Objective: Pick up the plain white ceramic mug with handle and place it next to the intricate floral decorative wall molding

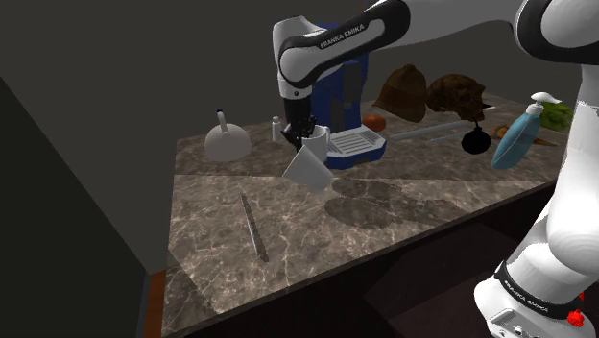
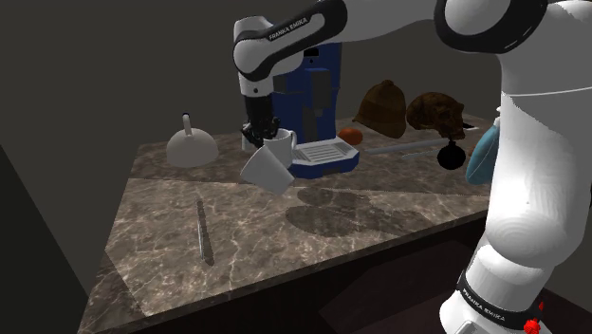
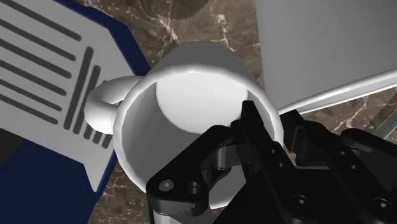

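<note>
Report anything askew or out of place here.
A second white vessel hangs tilted against the mug, which is held upright above the counter, clasped by its rim in the jaws, beside the blue machine. Nothing else stands out.

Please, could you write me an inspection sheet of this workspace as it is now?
Surface: marbled counter, dimly lit.
Job's things: white mug held upright above the counter, beside the blue coffee machine; long grey strip, perhaps the molding, lies flat, apart.
Clutter: white funnel, two brown hat-like things, black round thing, blue spray bottle.
Grippers: end effector shut on the mug's wall.
Cables: nothing seen.
Surroundings: dark plain walls.
</note>
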Available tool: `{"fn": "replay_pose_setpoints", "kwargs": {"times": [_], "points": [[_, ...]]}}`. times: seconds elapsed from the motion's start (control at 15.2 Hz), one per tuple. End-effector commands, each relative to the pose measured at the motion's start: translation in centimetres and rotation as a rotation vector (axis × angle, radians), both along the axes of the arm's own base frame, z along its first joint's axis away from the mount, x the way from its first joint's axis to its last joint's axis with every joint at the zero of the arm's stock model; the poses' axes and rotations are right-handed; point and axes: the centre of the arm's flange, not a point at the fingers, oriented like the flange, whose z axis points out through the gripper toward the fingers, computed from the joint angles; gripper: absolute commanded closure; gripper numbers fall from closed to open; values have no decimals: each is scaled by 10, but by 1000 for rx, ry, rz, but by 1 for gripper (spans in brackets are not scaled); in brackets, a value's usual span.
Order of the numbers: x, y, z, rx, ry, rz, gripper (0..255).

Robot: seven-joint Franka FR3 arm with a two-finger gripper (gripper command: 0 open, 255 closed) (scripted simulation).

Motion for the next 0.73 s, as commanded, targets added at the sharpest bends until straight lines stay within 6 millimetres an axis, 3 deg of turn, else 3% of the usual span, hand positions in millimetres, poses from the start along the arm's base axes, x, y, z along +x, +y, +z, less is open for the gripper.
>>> {"fn": "replay_pose_setpoints", "kwargs": {"times": [0.0, 0.66], "points": [[0, 0, 11, 0, 0, 0, 255], [0, 0, 63, 0, 0, 0, 255]]}}
